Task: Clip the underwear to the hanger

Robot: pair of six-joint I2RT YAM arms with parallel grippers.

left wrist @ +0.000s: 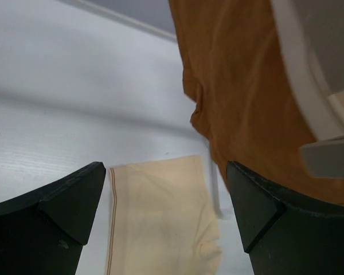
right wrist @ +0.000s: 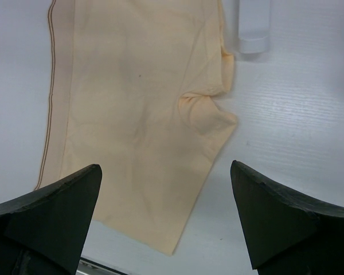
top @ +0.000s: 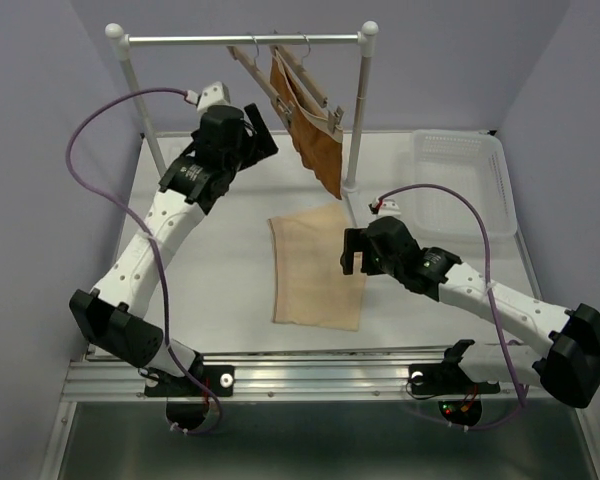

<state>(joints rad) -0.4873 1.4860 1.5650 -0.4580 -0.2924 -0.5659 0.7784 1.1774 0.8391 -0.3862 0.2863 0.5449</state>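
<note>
The white counter (top: 220,250) carries a white clothes rail (top: 245,41) at the back and a clear basket (top: 460,180) on the right. The underwear (top: 315,265) lies flat in the middle of the counter, with a thin brown stripe along one edge. A rust-brown garment (top: 315,140) hangs from the rail, and beside it hangs the hanger (top: 252,70), bare. My right pincer (right wrist: 166,169) is spread and empty above the right edge of the underwear. My left pincer (left wrist: 165,172) is also spread and empty, raised just beside the rust-brown garment.
</note>
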